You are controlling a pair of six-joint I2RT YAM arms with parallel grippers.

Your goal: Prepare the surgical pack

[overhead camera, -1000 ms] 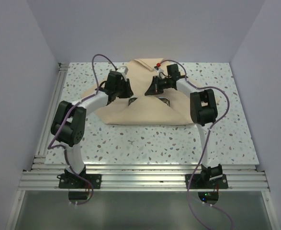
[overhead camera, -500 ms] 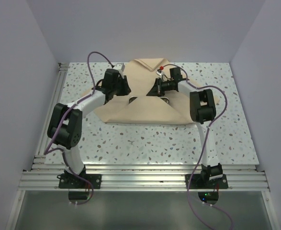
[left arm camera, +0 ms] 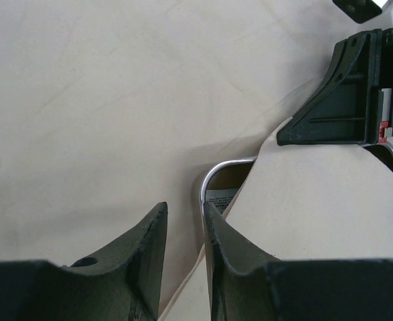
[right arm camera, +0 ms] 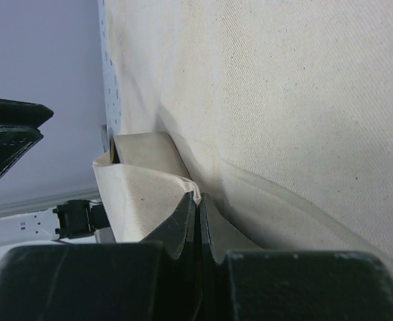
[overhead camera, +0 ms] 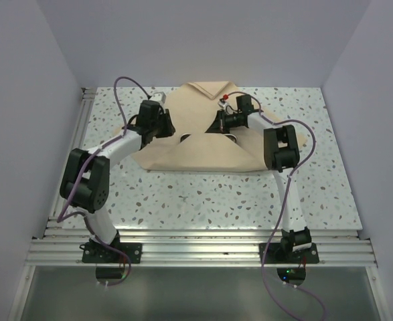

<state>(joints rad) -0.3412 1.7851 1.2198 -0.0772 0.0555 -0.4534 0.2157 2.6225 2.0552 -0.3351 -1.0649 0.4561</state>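
Note:
The tan cloth sheet (overhead camera: 203, 152) lies folded over the steel tray, forming a partly wrapped bundle at the back middle of the table. A curved piece of the tray's rim (left arm camera: 221, 164) shows in a gap between flaps, with a printed packet (left arm camera: 219, 198) inside. My left gripper (left arm camera: 185, 210) hovers low over the cloth at the tray's left corner (overhead camera: 173, 132), jaws narrowly open, nothing between them. My right gripper (right arm camera: 197, 198) is shut on a raised fold of the cloth above the tray's far side (overhead camera: 218, 124). Scissors and forceps are hidden.
The cloth's far corner (overhead camera: 206, 88) is folded over toward the front. Aluminium rails (overhead camera: 75, 154) run along the left and near table edges. Purple cables (overhead camera: 126, 83) loop above both arms. Speckled tabletop (overhead camera: 203, 197) lies in front of the bundle.
My left arm has swung left, its gripper now at the tray's left corner. The right gripper has dipped and turned slightly, still pinching the cloth fold.

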